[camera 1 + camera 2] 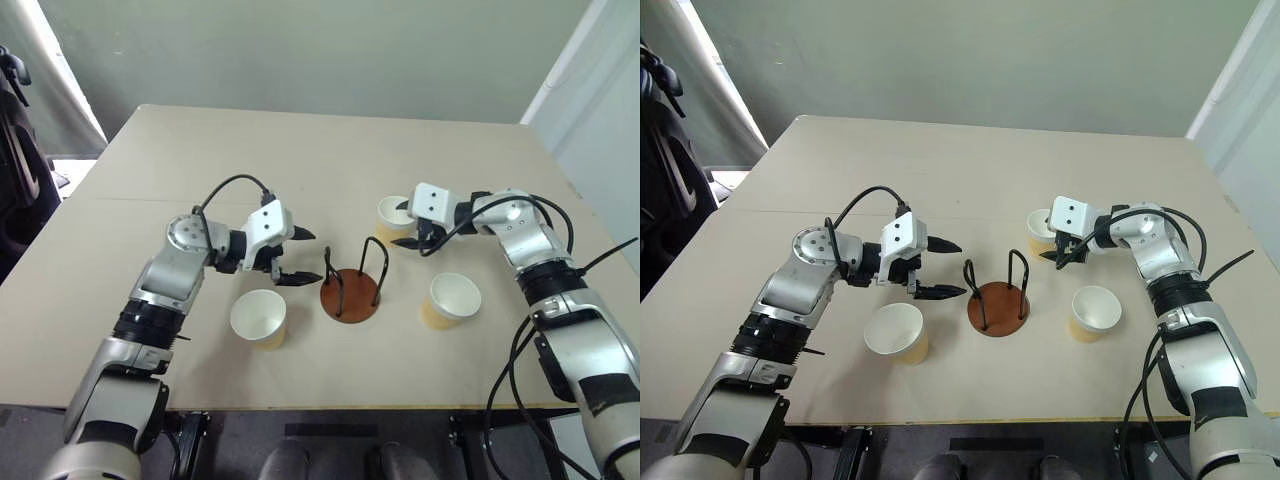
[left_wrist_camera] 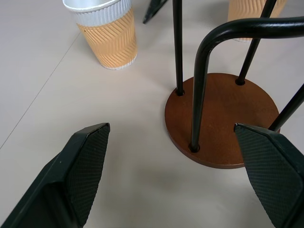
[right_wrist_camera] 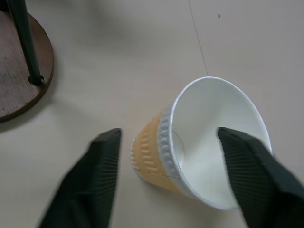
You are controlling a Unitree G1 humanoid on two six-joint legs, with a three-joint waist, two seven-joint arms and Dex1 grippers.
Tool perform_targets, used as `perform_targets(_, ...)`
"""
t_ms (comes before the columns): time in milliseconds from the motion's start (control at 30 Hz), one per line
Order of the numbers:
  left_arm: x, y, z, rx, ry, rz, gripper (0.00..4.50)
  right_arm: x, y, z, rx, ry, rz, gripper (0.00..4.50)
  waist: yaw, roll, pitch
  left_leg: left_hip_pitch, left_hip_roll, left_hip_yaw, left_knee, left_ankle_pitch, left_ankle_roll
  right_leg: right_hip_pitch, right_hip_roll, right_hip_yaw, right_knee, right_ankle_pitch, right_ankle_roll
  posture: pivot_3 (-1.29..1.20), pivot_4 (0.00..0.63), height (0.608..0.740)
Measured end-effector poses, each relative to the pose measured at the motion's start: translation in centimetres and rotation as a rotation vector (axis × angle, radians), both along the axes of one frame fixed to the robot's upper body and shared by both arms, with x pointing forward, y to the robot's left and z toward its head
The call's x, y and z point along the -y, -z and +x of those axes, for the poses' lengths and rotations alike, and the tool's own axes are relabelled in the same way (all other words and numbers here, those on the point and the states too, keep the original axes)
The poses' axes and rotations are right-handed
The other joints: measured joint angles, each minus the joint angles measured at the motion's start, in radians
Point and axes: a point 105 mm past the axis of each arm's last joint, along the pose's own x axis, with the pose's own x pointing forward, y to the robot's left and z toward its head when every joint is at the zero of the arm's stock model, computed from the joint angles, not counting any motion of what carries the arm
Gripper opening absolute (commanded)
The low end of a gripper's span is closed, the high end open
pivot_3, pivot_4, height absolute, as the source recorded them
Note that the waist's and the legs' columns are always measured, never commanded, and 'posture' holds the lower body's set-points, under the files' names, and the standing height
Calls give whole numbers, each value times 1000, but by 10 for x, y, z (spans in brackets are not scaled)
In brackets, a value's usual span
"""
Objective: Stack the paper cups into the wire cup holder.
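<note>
Three paper cups point(image 1: 258, 318) (upright) | right gripper point(image 1: 404, 224) straddling one

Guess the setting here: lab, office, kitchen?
Probably a lab or test room, not a kitchen. A bare beige table stands against a plain grey wall, with just three paper cups and a wire cup holder laid out.

The paper cups point(image 3: 156, 156) have a ribbed tan outside, a smooth white inside and a rolled rim. The cup holder point(image 2: 223, 118) pairs glossy black wire loops with a matt reddish-brown disc, on a smooth matt beige bench point(image 1: 300, 160). The left pincer's fingers point(image 2: 80, 166) are black with a fine cross-hatched texture.
</note>
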Motion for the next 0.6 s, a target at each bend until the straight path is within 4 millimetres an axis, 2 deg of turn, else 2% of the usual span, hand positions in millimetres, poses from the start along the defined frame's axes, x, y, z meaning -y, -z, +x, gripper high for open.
perform_targets(200, 0, 0, 0, 0, 0, 0, 4500, 0, 1, -2, -21, -19, -16, 42, 0, 0, 0, 0, 0, 0, 0, 0, 0, 0, 0, 0, 0, 0, 0, 0, 150, 740)
perform_targets(600, -6, 0, -1, -6, 7, 21, 4500, -2, 1, -7, -91, -36, -5, 42, 0, 2, 1, -1, 0, 0, 0, 0, 0, 0, 0, 0, 0, 0, 0, 0, 150, 740)
